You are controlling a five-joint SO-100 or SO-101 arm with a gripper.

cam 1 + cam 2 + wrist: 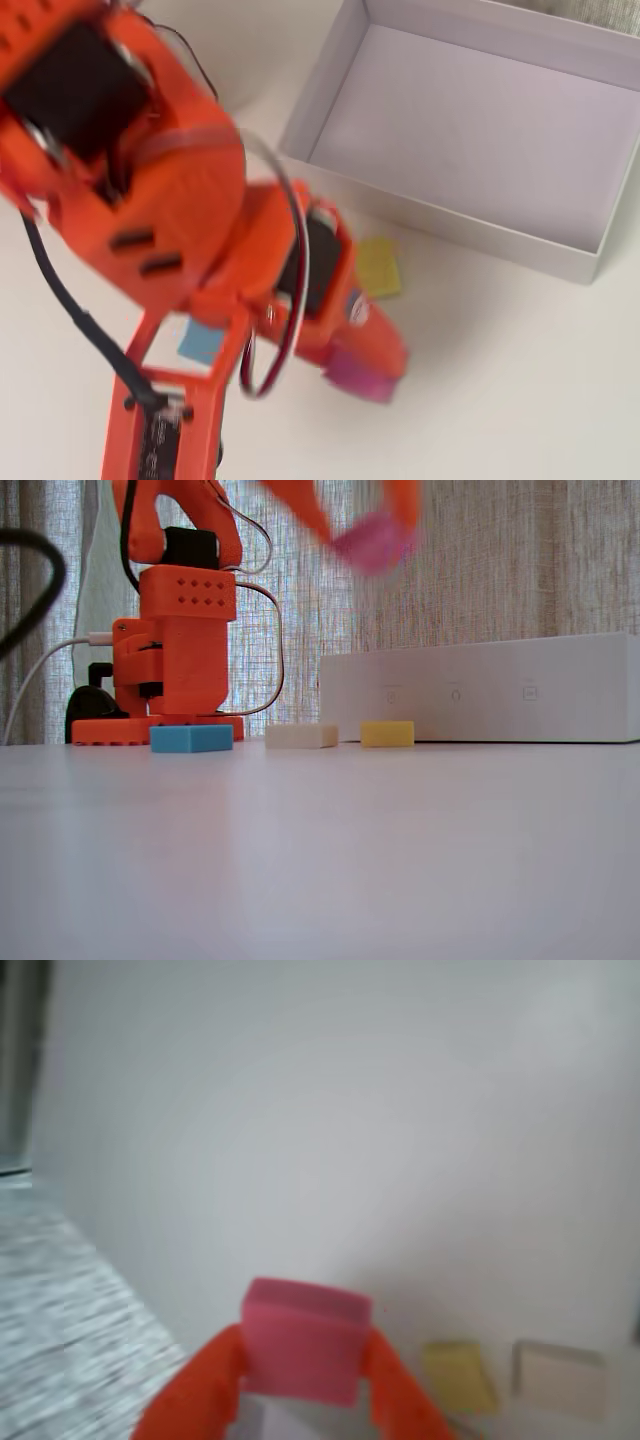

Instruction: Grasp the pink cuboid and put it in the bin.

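Observation:
The pink cuboid (303, 1340) is clamped between my orange gripper's (303, 1365) two fingers in the wrist view. In the overhead view the gripper (372, 362) holds the pink cuboid (360, 378) in the air over the table, below and left of the bin (445, 228). In the fixed view the blurred pink cuboid (372, 540) hangs high above the table, held by the gripper (385, 525), above the left end of the bin (480, 695). The bin's lavender-white floor holds nothing.
A yellow block (379, 266) lies near the bin's front wall, a blue block (200, 342) shows through the arm frame. In the fixed view, blue (191, 738), cream (301, 736) and yellow (387, 733) blocks sit in a row before the arm base (170, 660).

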